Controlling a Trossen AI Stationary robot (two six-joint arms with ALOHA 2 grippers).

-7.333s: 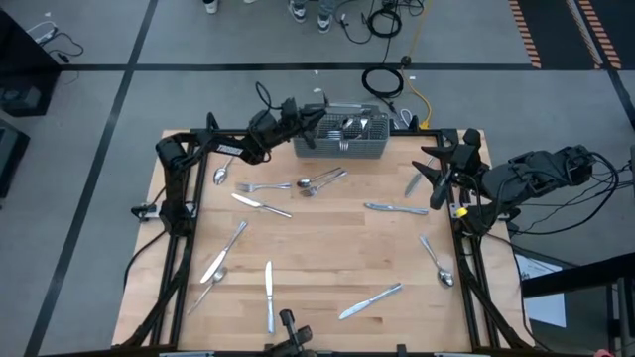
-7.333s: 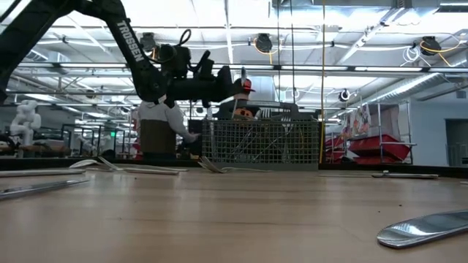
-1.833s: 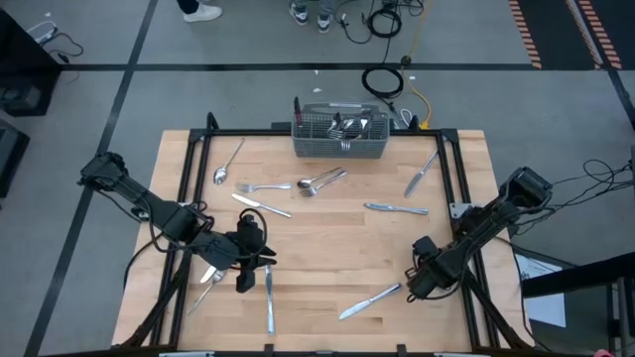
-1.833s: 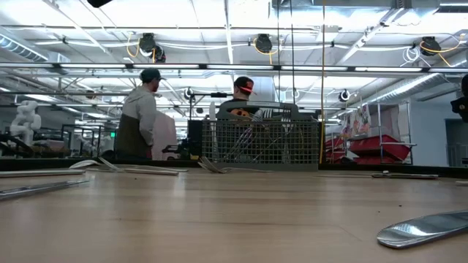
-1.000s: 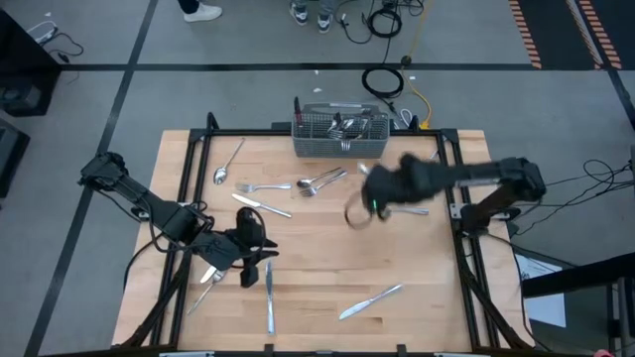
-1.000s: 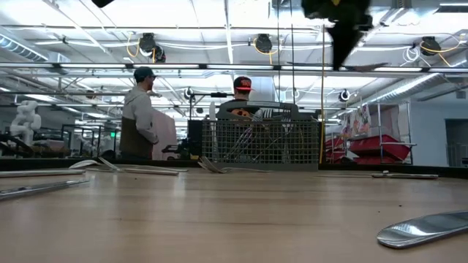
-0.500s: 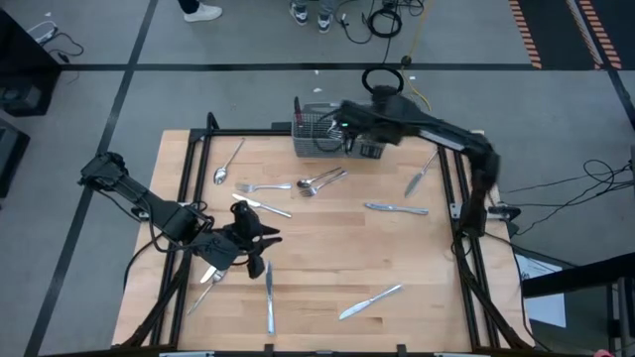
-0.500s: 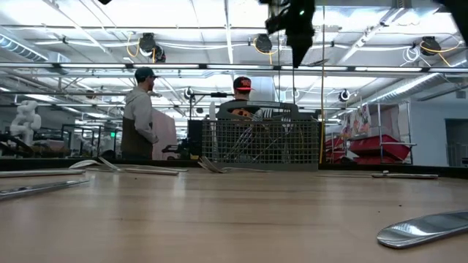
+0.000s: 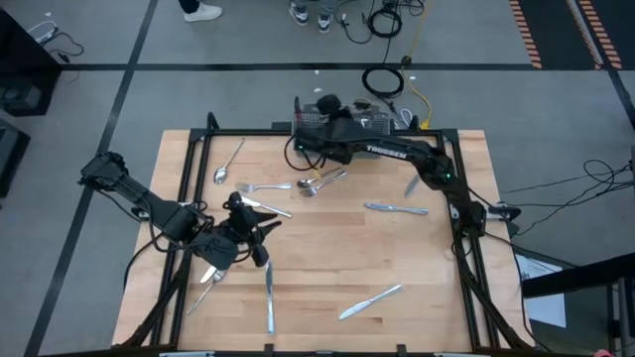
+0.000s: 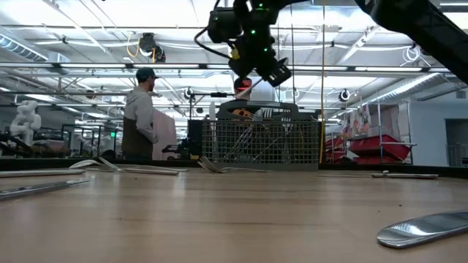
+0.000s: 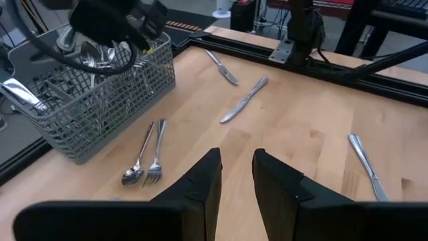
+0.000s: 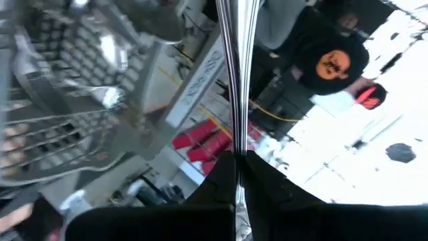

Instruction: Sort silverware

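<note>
**Silver piece ready to go in the basket**

One slim shiny silver piece of silverware (image 12: pixel 234 67), pinched tight in the right gripper (image 12: pixel 235 157), up high at the far side of the table. Long way sticking straight out past the fingers. Grey wire-mesh basket (image 10: pixel 263 142) just under it, so only a short way down to go. Much nearer to the right arm than to the left. Left gripper (image 11: pixel 235 155) high over the left part of the light wooden table (image 9: pixel 327 258), fingers a little apart, holding nothing. About ten more pieces loose on the wood, a few half hidden under the left arm. More in the basket, too jumbled to count. One basket, two arms
</note>
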